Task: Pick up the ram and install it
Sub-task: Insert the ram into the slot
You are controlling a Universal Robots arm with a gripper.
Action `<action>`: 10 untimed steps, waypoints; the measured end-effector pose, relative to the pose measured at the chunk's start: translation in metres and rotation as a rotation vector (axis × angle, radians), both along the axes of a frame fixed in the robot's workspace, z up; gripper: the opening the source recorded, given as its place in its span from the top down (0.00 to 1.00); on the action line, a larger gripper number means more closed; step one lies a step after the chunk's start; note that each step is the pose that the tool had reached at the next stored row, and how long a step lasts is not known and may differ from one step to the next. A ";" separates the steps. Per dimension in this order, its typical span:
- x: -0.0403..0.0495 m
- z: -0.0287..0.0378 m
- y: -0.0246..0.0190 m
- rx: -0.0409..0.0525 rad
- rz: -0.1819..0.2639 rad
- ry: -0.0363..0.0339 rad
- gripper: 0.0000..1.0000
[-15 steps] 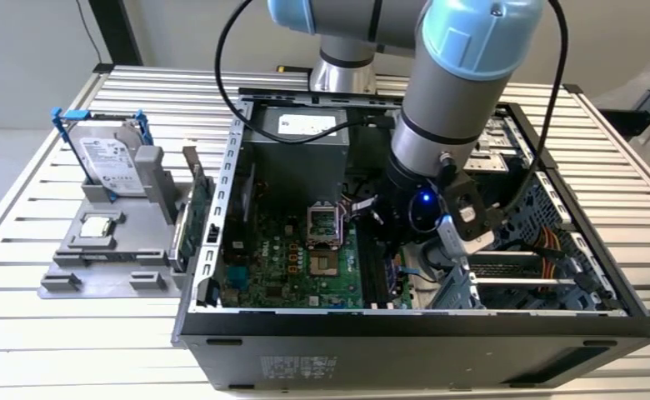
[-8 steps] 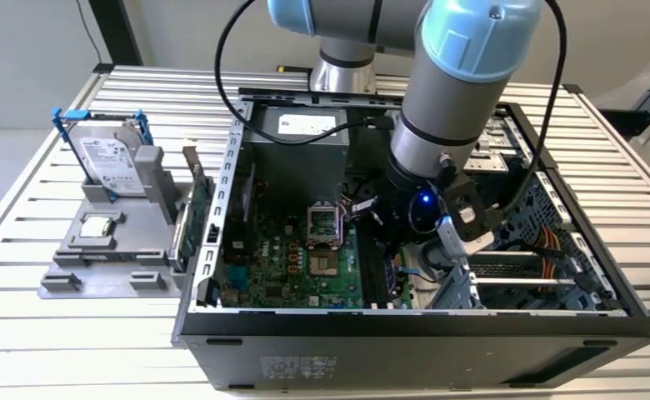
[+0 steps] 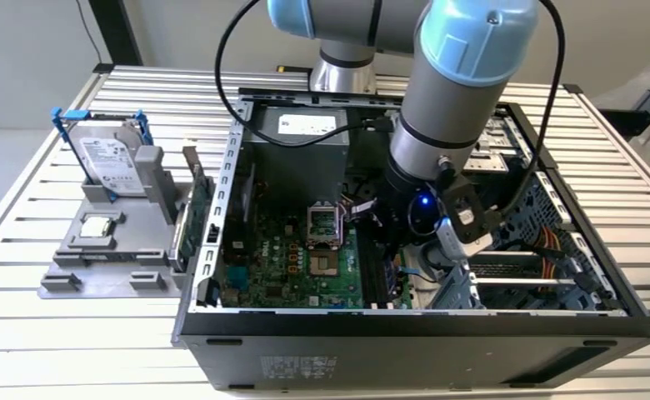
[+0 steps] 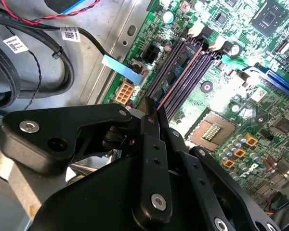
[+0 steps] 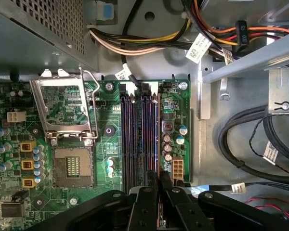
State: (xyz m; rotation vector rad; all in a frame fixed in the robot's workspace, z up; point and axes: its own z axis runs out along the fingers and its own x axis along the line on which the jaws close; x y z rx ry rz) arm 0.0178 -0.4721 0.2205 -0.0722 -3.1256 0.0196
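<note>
The robot's black pincer (image 5: pixel 159 185) is clamped on the thin blue ram stick (image 4: pixel 153 107), edge-on just above the motherboard's long black slots (image 5: pixel 140 139), where slight misalignment could jam it.

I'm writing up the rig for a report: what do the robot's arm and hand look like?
The arm is a silver-grey tube with light-blue joint caps; a black cable loops along it and a small blue light glows near the wrist. The hand is matte black, built of flat linkage bars joined by silver screws, narrowing to thin fingers.
</note>
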 end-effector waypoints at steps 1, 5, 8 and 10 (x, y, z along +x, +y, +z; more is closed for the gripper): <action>0.0000 -0.0001 0.0000 0.0000 0.001 0.0000 1.00; -0.0001 -0.0001 0.0000 0.0000 0.003 0.0000 1.00; -0.0001 -0.0001 0.0000 0.0000 0.006 -0.0001 1.00; -0.0001 -0.0001 0.0000 0.0000 0.010 -0.0001 1.00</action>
